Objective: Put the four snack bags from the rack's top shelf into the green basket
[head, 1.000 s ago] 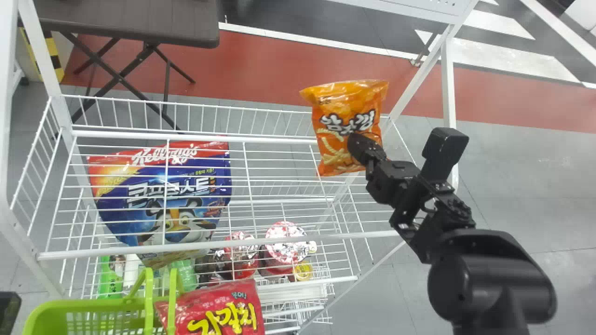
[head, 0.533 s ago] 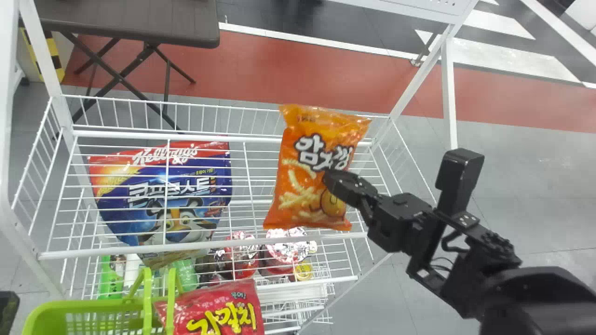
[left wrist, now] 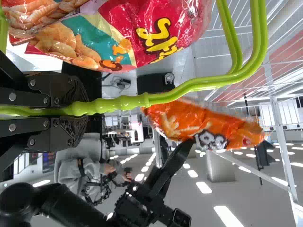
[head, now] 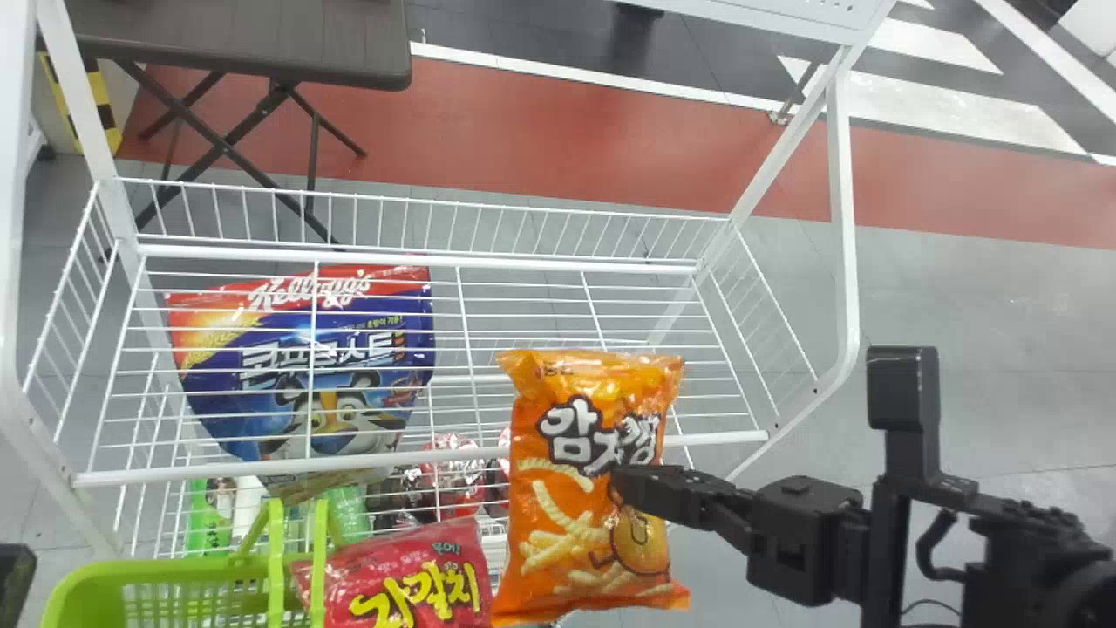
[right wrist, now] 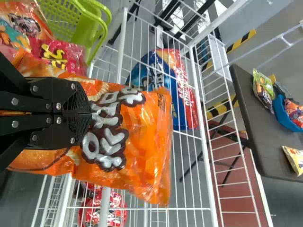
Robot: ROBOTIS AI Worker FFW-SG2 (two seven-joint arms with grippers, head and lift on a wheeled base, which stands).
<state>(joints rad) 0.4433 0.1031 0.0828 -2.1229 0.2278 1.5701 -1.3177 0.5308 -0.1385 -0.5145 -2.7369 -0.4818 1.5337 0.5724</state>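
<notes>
The right gripper [right wrist: 87, 113], fingers closed, pinches the orange snack bag [head: 575, 541] mid-face, bottom free for lowering. The left gripper [left wrist: 79, 108] clamps the green basket [head: 157, 572] by its handle [left wrist: 123, 102], probably for steadiness.

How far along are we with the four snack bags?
Done, it seems: the red bag and a second bag are in the green basket. In hand: the orange bag, held by the right gripper; the left gripper grips the basket's handle. Left: placing the orange bag. I can't tell where the fourth is.
</notes>
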